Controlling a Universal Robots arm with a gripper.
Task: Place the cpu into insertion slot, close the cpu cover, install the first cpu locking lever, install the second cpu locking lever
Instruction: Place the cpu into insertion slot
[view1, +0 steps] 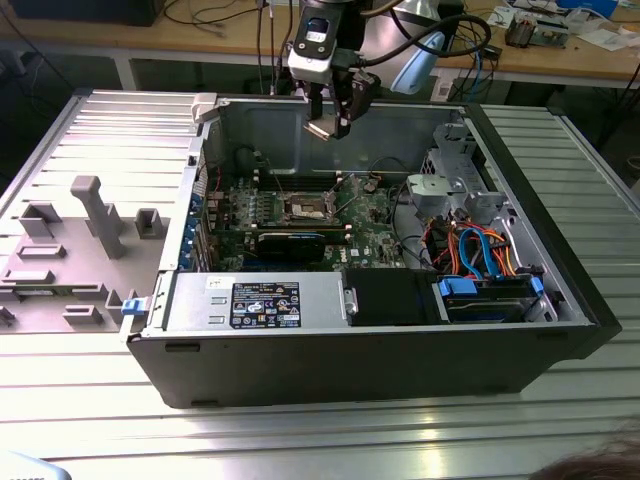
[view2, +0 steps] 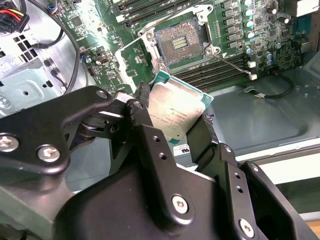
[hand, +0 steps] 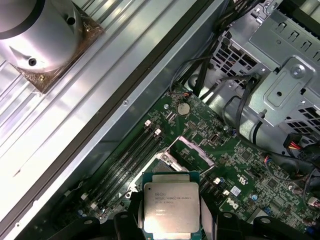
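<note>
Second wrist view: gripper (view2: 175, 117), fingers (view2: 141, 107) clamped on the cpu (view2: 176, 106), suspended above the uncovered insertion slot (view2: 178, 44).

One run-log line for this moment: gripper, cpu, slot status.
gripper: shut on cpu | cpu: held in air above motherboard | insertion slot: empty, uncovered | placement: not done

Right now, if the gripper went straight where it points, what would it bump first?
Probably the insertion slot on the green motherboard. The gripper, shut on the cpu, aims roughly there with nothing between, though depth is unclear.
</note>
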